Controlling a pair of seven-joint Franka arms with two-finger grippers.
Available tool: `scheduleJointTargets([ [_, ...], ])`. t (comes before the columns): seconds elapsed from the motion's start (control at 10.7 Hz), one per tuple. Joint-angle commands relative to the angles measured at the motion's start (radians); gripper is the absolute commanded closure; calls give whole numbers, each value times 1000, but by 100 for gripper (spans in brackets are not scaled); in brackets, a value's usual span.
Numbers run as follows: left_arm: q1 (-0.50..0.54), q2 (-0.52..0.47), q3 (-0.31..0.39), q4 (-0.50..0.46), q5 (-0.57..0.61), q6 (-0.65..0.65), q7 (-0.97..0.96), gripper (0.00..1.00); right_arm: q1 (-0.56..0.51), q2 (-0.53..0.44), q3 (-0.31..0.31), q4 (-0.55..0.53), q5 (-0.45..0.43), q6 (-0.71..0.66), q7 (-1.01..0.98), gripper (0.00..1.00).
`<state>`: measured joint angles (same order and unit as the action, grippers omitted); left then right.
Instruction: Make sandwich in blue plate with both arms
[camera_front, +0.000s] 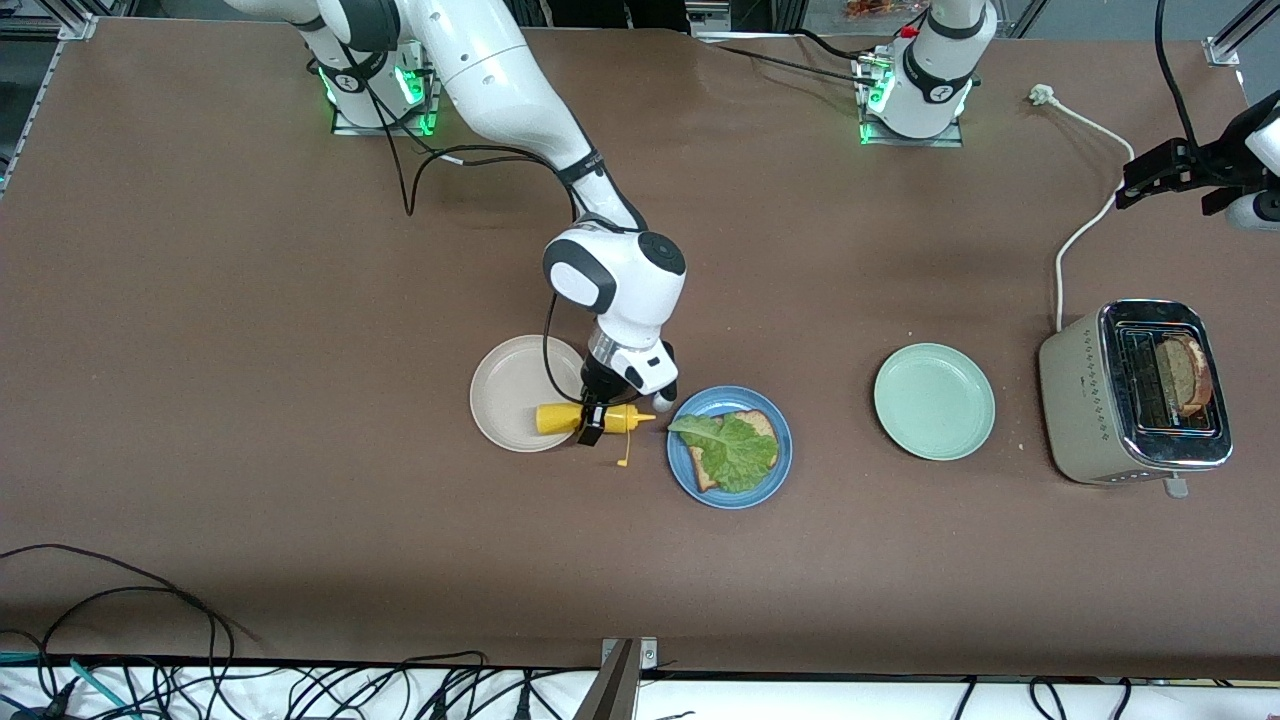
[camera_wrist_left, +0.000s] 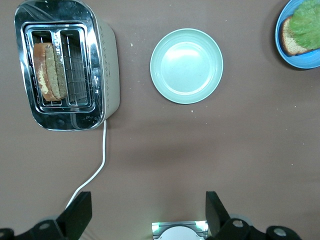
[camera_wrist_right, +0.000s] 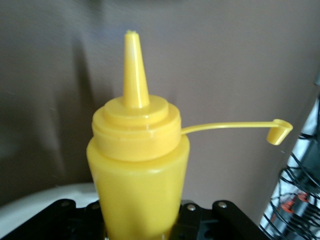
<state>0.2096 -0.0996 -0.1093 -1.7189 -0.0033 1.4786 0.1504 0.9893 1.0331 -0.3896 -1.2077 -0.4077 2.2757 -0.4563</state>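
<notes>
A: Where was the sandwich found, and how much of it was made?

B: One bread slice (camera_front: 742, 447) was seen on the blue plate (camera_front: 682, 470), and the lettuce leaf (camera_front: 730, 450) was laid on it. The second slice (camera_front: 1185, 375) was standing in the toaster (camera_front: 1135, 392) at the left arm's end of the desk (camera_front: 300, 300), so the sandwich was judged about half made.

A: What was held by the right gripper (camera_front: 590, 425)?

B: A yellow sauce bottle (camera_front: 585, 417) was clamped in it, tipped on its side over the rim of the beige plate (camera_front: 500, 395), the nozzle pointed toward the blue plate and the cap hanging free. Probably sauce was meant for the lettuce.

A: And the left gripper (camera_wrist_left: 147, 215)?

B: It was kept high over the desk with its fingers (camera_wrist_left: 80, 210) spread wide and nothing between them; this arm was waiting, perhaps for the toast.
</notes>
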Motion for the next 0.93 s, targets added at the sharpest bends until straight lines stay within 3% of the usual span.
scheduleJointTargets([
  [0.0,8,8,-1,18,-18,-14,21,0,9,27,-35,79,-25,-59,13,100],
  [0.37,10,44,2,45,-9,-14,21,0,49,56,-31,100,-164,-162,10,100],
  [0.84,11,49,3,47,-7,-14,21,0,52,56,-32,100,-164,-165,15,100],
])
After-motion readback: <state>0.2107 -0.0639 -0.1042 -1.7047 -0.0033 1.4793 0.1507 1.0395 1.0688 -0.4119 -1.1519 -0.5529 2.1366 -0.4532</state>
